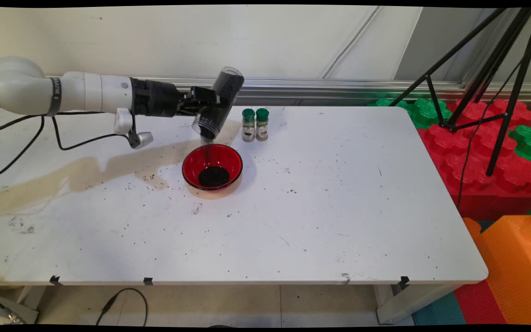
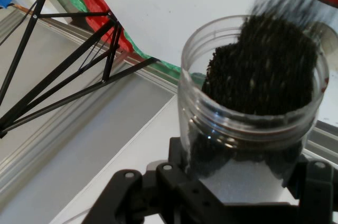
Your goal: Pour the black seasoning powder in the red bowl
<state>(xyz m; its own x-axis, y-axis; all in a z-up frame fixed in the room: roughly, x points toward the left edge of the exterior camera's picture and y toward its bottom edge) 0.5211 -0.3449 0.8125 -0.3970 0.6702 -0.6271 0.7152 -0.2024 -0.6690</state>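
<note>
Pincer (image 1: pixel 205 102) grips tilted jar (image 1: pixel 219 103), mouth down above red bowl (image 1: pixel 212 167).

The white arm (image 1: pixel 62 92) reaches in flat from the left, high over the table. Its black gripper (image 1: pixel 210 103) is turned sideways, and its fingers squeeze a clear jar (image 1: pixel 219 103), tipped mouth down.

White arm (image 1: pixel 85 92), black end effector (image 1: pixel 208 99), hanging black cables (image 1: pixel 26 147).
</note>
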